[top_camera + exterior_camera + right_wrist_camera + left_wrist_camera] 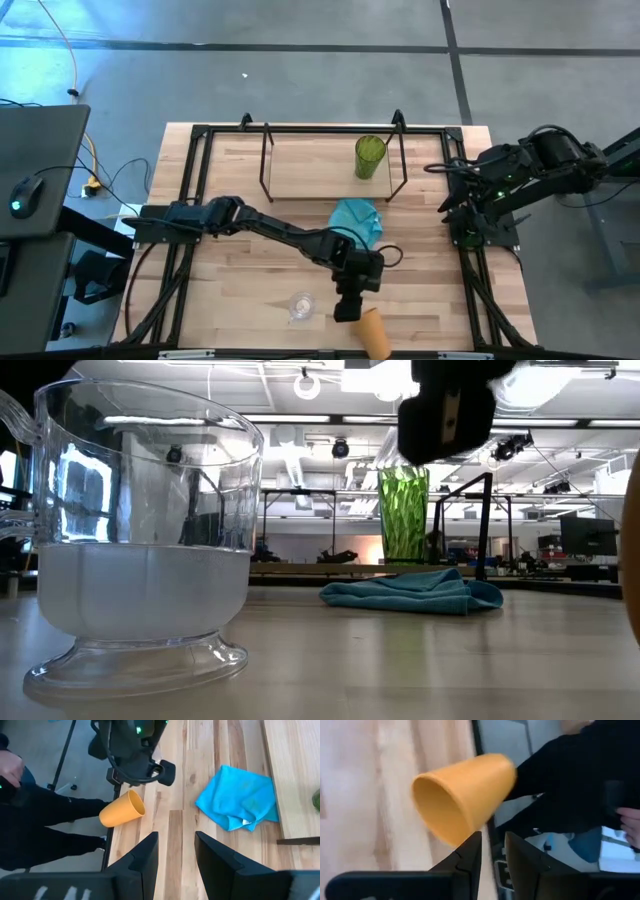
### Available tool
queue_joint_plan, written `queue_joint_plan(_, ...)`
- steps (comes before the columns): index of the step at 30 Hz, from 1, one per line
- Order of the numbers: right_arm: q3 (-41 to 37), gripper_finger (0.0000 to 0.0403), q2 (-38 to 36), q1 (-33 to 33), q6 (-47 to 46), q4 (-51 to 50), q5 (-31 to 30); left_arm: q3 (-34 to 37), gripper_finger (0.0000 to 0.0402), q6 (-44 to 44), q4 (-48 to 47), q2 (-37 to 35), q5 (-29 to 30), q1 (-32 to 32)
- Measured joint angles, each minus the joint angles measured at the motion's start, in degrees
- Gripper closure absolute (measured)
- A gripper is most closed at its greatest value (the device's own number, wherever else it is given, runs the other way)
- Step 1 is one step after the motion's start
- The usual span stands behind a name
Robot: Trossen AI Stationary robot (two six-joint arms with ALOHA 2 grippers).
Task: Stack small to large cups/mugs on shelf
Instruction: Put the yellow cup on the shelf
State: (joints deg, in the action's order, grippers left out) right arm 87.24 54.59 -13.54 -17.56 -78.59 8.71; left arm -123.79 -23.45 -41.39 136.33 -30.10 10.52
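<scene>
High view: green tumbler upright on shelf; orange cup on side at table's near edge, left gripper just beside; clear glass cup nearby; right gripper parked at right edge

Low view: turquoise cloth before tumbler

Wrist views: both jaws partly open, empty; no readable writing

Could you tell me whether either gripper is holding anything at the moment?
Nothing is held: the left gripper stands open just short of the tipped orange cup; the right gripper is open and empty.
</scene>
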Motion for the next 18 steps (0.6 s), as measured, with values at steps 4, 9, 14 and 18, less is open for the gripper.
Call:
queue_joint_plan(4, 0.0, 0.0284, 0.0, 0.0, -0.6, 0.0, 0.4, 0.0, 0.0325, -1.0, 1.4, 1.3, 2.1, 0.0)
queue_joint_plan(9, 0.0, 0.0284, 0.0, 0.0, -0.6, 0.0, 1.0, 0.0, 0.0325, -2.6, 4.5, 2.6, 1.6, 0.0)
queue_joint_plan(14, 0.0, 0.0284, -0.1, 0.0, -0.5, 0.0, 1.0, 0.0, 0.0325, -2.9, 5.7, 2.6, 2.1, 0.0)
queue_joint_plan(18, 0.0, 0.0284, -0.1, 0.0, -0.3, 0.0, 1.1, 0.0, 0.0325, -3.0, 5.9, 2.6, 2.7, 0.0)
